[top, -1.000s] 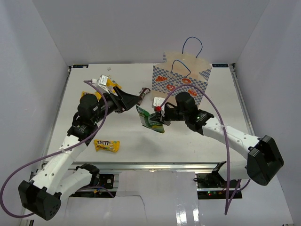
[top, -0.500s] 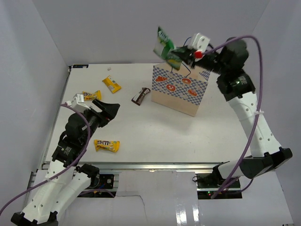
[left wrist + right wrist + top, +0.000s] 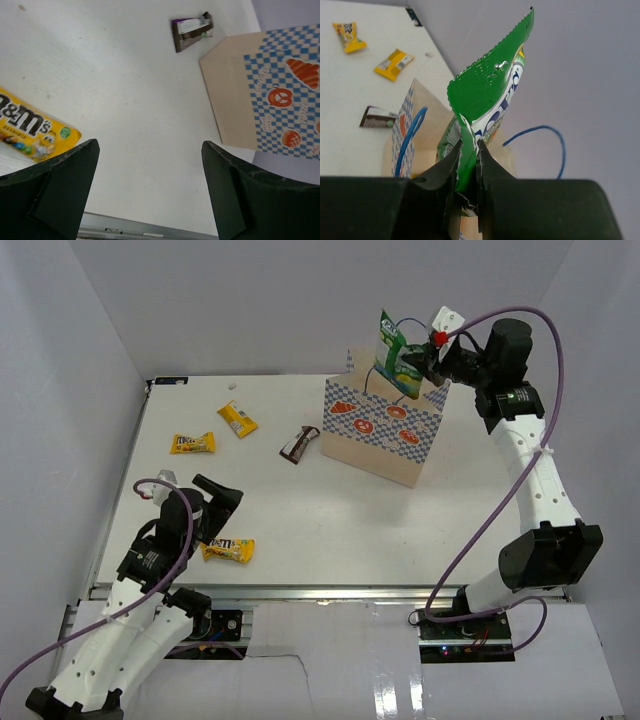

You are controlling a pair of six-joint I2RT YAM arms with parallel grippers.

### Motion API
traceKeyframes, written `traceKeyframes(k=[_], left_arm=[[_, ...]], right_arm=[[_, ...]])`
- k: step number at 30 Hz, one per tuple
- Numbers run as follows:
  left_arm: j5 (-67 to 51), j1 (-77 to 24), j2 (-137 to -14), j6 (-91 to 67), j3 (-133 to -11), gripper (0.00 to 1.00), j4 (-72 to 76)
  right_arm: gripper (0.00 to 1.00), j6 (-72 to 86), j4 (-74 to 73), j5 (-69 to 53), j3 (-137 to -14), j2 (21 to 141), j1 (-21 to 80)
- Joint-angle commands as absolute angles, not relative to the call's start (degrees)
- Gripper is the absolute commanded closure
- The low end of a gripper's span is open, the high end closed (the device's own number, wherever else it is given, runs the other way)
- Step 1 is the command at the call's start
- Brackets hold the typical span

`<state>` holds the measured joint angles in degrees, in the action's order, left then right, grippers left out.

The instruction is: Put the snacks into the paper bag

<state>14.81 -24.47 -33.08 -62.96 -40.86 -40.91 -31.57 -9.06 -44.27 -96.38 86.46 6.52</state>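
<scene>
Judging the green snack bag [image 3: 490, 90] light, crinkly and slippery, I had the right gripper [image 3: 468, 155] clamped on its flat end, left gripper [image 3: 147, 150] agape.

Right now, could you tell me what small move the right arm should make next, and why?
Probably lower the green snack bag a little, then open: the right gripper is shut on it, holding it just over the open top of the paper bag, not yet inside.

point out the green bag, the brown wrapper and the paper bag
green bag [image 3: 480, 90], right wrist view, green upper part
brown wrapper [image 3: 299, 443], top external view, its middle
paper bag [image 3: 378, 445], top external view, front wall
</scene>
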Motion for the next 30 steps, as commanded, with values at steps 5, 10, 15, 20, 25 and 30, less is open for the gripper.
traceKeyframes(k=[5,10,15,20,25,30], left_arm=[[20.8,-24.3,-36.0,-80.1,-40.5,0.07,-57.6],[21.3,-24.3,-45.7,-84.5,-41.3,0.06,-63.4],[20.8,-24.3,-53.3,-87.2,-40.7,0.02,-64.4],[20.8,-23.9,-56.9,-86.8,-39.0,0.02,-60.4],[16.6,-19.9,-60.6,-84.1,-34.7,0.02,-51.6],[13.1,-14.4,-61.8,-78.2,-30.3,0.12,-39.2]], right_arm=[[0.76,-34.8,-6.9,-43.2,-93.2,88.0,4.8],[0.43,-35.2,-6.8,-42.6,-93.3,88.1,4.5],[0.22,-30.3,-6.9,-41.9,-95.7,86.6,3.3],[0.14,-24.6,-10.9,-44.6,-97.5,83.3,0.7],[0.13,-27.2,-15.2,-46.9,-89.6,77.7,-2.6],[0.12,-27.9,-18.0,-51.2,-83.1,72.2,-5.2]])
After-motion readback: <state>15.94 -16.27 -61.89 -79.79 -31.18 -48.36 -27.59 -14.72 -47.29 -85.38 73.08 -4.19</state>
